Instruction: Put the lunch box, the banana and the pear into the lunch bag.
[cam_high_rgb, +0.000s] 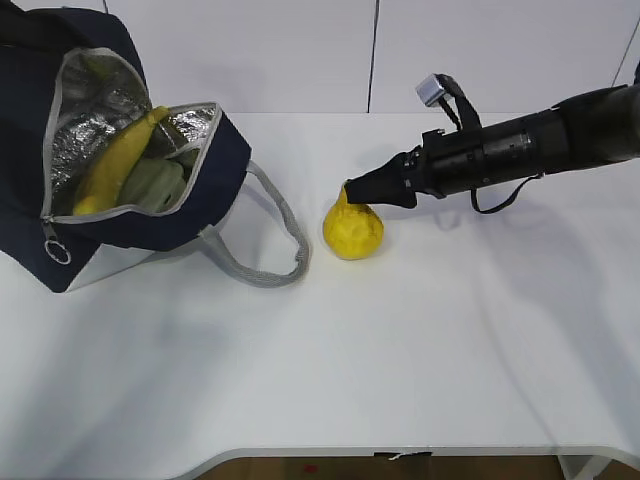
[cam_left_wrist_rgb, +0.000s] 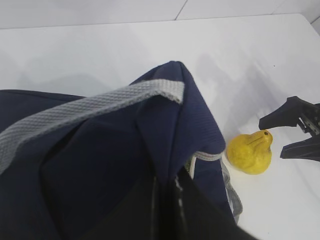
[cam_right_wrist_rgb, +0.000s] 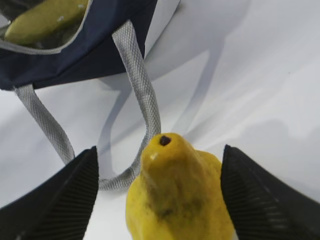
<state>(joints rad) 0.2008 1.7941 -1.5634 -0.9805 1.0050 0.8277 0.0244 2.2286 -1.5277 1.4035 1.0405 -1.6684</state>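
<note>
Pear (cam_high_rgb: 353, 231) sits on the table between the right tool's (cam_right_wrist_rgb: 160, 185) wide-open fingers, ungripped; firm, smooth, probably slippery, best grasped at its belly.

bright even light, soft shadows on the white table (cam_high_rgb: 420, 340); left wrist foreground blurred.

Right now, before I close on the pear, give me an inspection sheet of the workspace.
Surface: white table, bare around the fruit.
Job's things: lunch bag unzipped, lying open; banana and green-lidded lunch box inside; pear on the table beside the bag's grey handle.
Clutter: nothing seen.
Grippers: right gripper jaws open, straddling the pear; left gripper shut on the bag's flap, its camera above the bag.
Cables: black cable loop under the right arm.
Surroundings: white wall panels.
</note>
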